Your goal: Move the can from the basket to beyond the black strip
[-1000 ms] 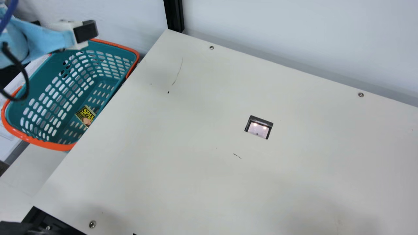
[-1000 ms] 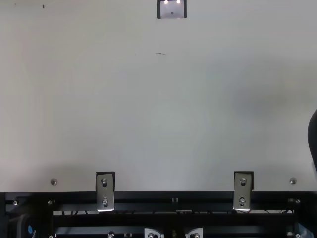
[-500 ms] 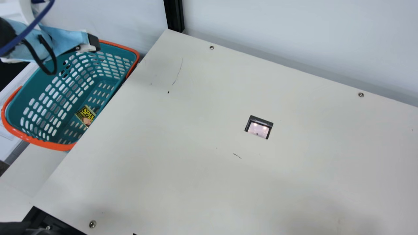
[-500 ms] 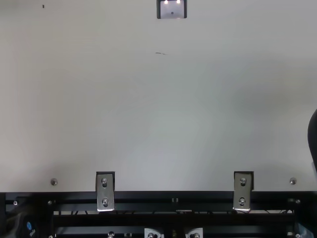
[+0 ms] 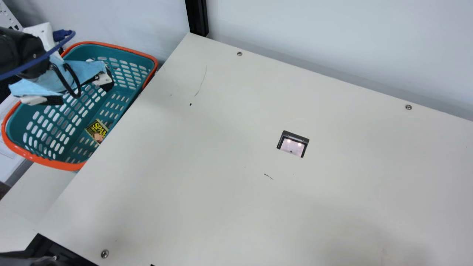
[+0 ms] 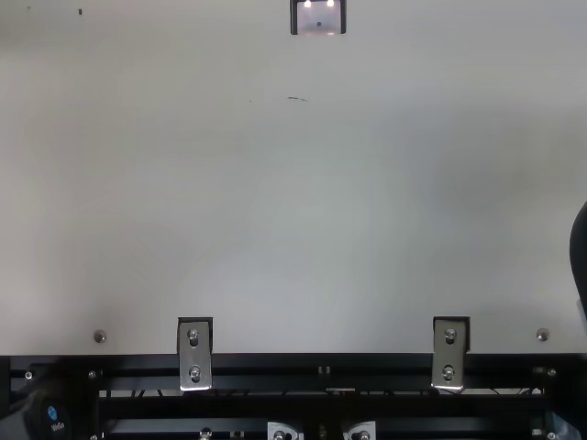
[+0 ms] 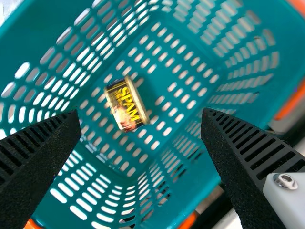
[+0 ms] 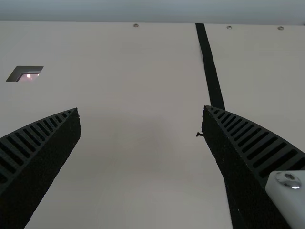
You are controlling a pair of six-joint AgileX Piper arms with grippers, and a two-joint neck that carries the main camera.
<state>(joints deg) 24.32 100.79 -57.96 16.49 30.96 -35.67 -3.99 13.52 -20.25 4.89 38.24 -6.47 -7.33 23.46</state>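
Note:
My left gripper (image 5: 83,98) is over the basket (image 5: 79,165) in the main view, its two fingers spread wide. The dark-and-yellow can (image 5: 97,130) lies on the basket's floor near the table-side wall. From the left wrist, the open left gripper (image 7: 141,119) is above the can (image 7: 127,103), which sits between and beyond the fingers, untouched, inside the teal basket (image 7: 186,143). In the right wrist view my right gripper (image 8: 141,114) is open and empty over the cream table, and the black strip (image 8: 209,67) runs past its one finger.
The cream table (image 5: 221,184) stands beside the basket and has a small square cut-out (image 5: 293,144) in it. A black post (image 5: 197,16) rises at the table's back corner. Metal brackets (image 6: 194,353) sit along the front edge.
In the main view my left gripper has moved down and over the basket, and both fingers now show there. The can and the basket have stayed where they were.

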